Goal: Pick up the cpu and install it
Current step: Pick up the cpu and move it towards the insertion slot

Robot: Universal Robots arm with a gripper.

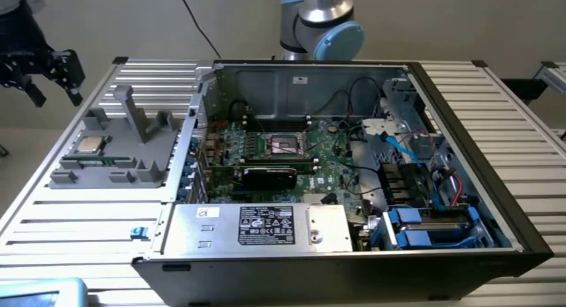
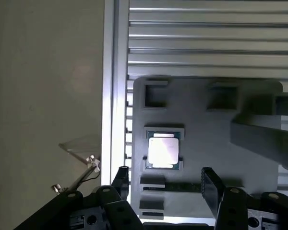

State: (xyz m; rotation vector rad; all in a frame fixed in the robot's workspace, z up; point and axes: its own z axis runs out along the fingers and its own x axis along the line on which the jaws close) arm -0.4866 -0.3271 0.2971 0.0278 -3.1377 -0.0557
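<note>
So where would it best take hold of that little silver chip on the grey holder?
Probably by two opposite thin edges, coming straight down from above. The chip lies flat, shiny top up, in a shallow seat of the grey holder, so only its rim offers a hold. Raised lips flank two sides; the other two look freer.

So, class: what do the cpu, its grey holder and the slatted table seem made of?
The cpu: shiny metal top, bright glare. The grey holder: probably matte plastic; dull, even grey. The slatted table: likely aluminium; pale, ribbed, light-catching slats.
</note>
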